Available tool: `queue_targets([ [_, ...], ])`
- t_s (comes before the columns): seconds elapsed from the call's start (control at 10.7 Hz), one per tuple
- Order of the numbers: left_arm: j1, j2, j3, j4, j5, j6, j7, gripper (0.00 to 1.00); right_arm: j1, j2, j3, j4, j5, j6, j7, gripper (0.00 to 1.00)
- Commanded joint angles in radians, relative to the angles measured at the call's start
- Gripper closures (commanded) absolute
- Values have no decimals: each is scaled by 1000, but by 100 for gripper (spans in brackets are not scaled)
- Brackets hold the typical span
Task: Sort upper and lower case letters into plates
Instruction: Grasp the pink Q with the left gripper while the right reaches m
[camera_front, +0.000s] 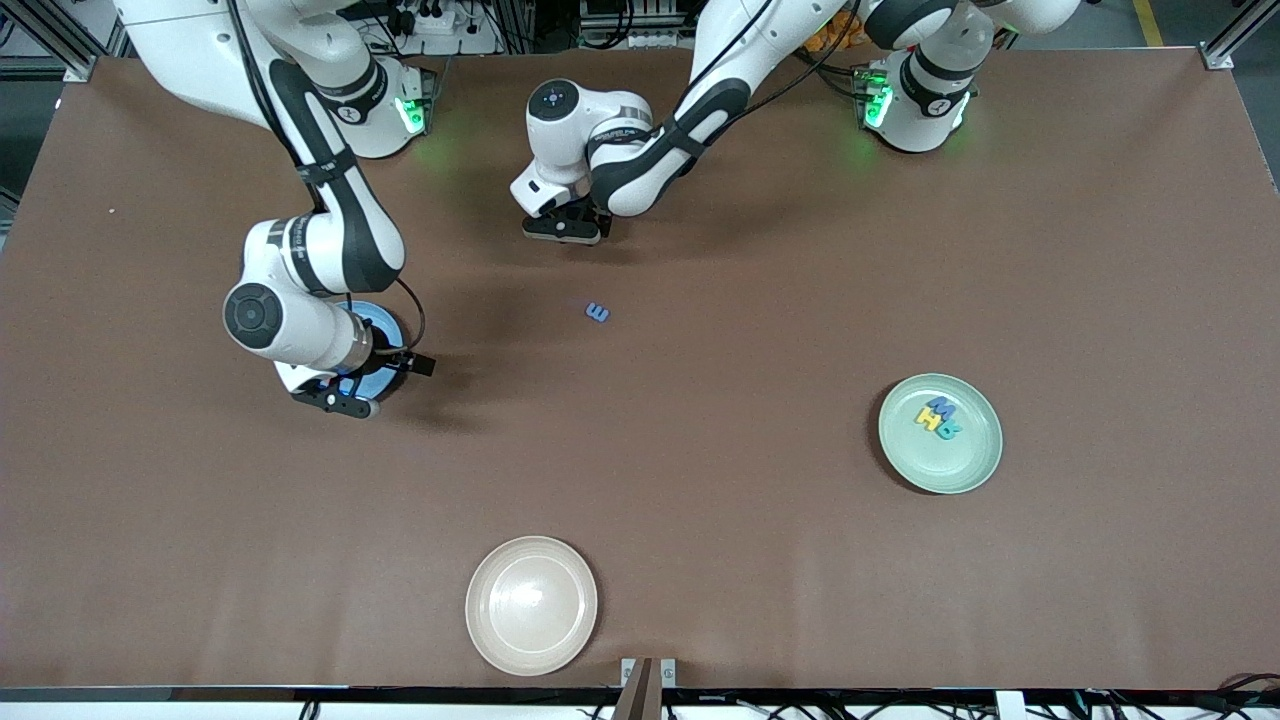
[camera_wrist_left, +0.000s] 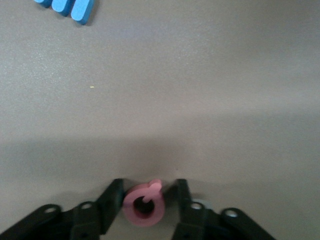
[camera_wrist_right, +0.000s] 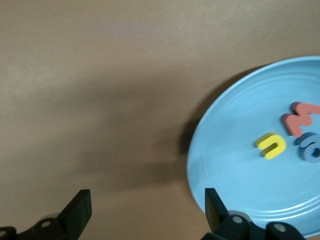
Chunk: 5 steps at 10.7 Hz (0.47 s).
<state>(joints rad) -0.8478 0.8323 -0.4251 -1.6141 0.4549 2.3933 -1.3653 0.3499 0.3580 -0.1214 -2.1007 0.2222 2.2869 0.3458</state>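
Observation:
My left gripper (camera_front: 565, 228) is low on the table near the robots' bases, its fingers either side of a pink letter (camera_wrist_left: 144, 207) that lies flat. One finger (camera_wrist_left: 114, 202) touches the letter and a narrow gap shows at the other. A blue letter (camera_front: 597, 313) lies on the table nearer the front camera. My right gripper (camera_front: 345, 398) hangs open and empty over the edge of the blue plate (camera_front: 388, 322). That plate (camera_wrist_right: 235, 175) holds a yellow letter (camera_wrist_right: 271, 145), a red one (camera_wrist_right: 300, 117) and a grey-blue one (camera_wrist_right: 310, 147). The mint green plate (camera_front: 960, 465) holds three letters (camera_front: 938, 417).
A cream-beige plate (camera_front: 531, 604) sits near the table's front edge, with nothing on it. The brown table (camera_front: 750, 350) stretches wide between the plates.

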Motion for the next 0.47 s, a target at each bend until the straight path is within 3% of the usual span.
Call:
queue_targets([
  [0.0, -5, -9, 2, -33, 28, 4, -49, 94, 11, 2, 9, 13, 25, 0, 19, 0],
  [0.09, -5, -9, 2, -36, 27, 1, -52, 100, 9, 4, 9, 13, 23, 2, 18, 0],
  [0.37, 18, -51, 2, -35, 27, -110, -44, 100, 11, 4, 9, 13, 23, 2, 18, 0],
])
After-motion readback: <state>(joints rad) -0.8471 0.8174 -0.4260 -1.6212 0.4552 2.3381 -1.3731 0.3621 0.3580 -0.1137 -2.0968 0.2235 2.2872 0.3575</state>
